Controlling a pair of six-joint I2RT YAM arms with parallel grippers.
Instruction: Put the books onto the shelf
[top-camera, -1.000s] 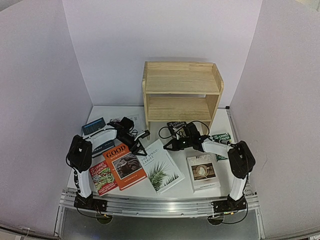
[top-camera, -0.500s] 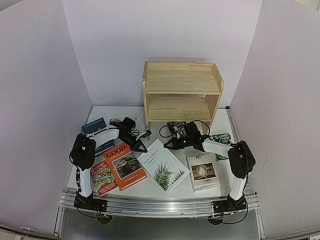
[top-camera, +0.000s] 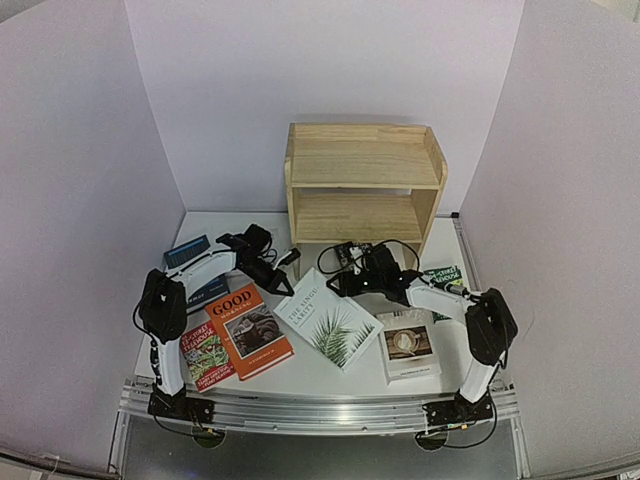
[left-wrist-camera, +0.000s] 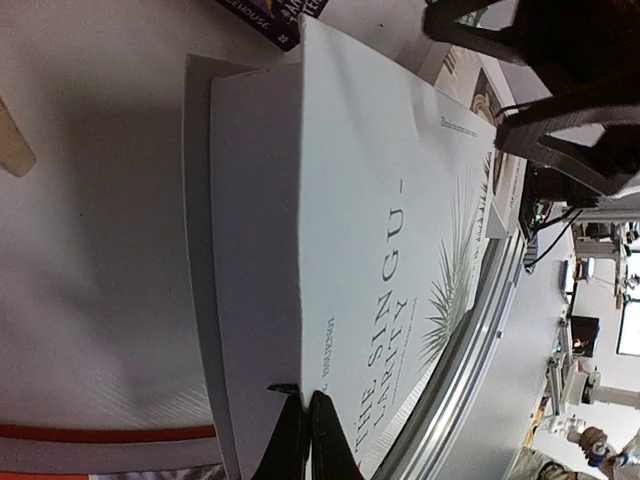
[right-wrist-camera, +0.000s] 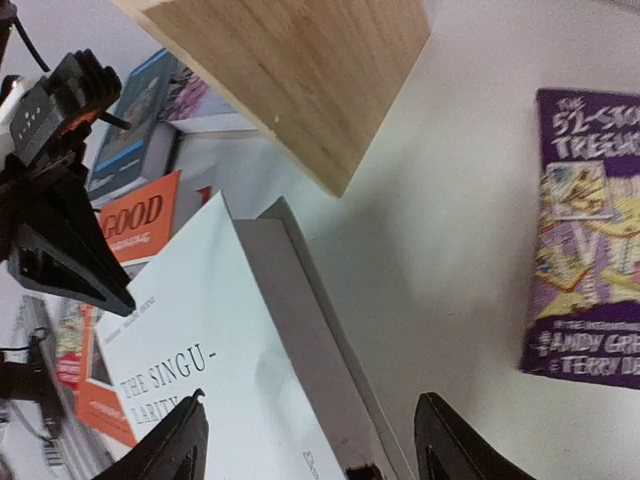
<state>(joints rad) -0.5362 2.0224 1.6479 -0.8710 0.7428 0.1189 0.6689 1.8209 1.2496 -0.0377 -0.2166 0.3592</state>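
Note:
The white palm-leaf book lies in front of the pine shelf, its far edge raised. In the left wrist view my left gripper is shut on the edge of that book's front cover. My right gripper stands open, straddling the book's far edge without touching it. In the top view the left gripper and the right gripper face each other across the book's far corner. The orange "GOOD" book lies flat to the left.
A red Treehouse paperback lies at the front left and a navy book at the back left. A coffee-cup book is at the front right, a green paperback behind it. A purple Treehouse paperback lies by the shelf's foot.
My left gripper has shut on the white book's cover and my right gripper has opened. The book has turned and slid a little toward the shelf.

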